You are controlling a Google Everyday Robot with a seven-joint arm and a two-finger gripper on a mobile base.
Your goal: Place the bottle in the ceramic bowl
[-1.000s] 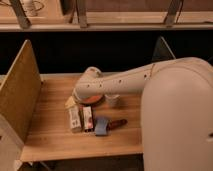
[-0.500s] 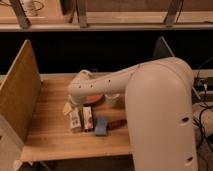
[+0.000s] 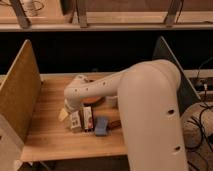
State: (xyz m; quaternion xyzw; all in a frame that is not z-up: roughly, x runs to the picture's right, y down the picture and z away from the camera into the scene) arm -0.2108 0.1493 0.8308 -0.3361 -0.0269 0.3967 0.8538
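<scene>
One thing matters for this step: getting the jaws square over the bottle (image 3: pixel 75 120) before they close. They hang at the tip of the arm (image 3: pixel 100 87), low over the tabletop (image 3: pixel 50 135), released and gripping nothing that I can see, mostly hidden under the wrist. The bottle lies on the wood just beside them, tight against the red-and-white pack (image 3: pixel 86 118), with the blue block (image 3: pixel 101 126) beyond. I'd come down across its narrow body, sparing the pack. The bowl (image 3: pixel 93 100) sits just behind, half under the arm.
</scene>
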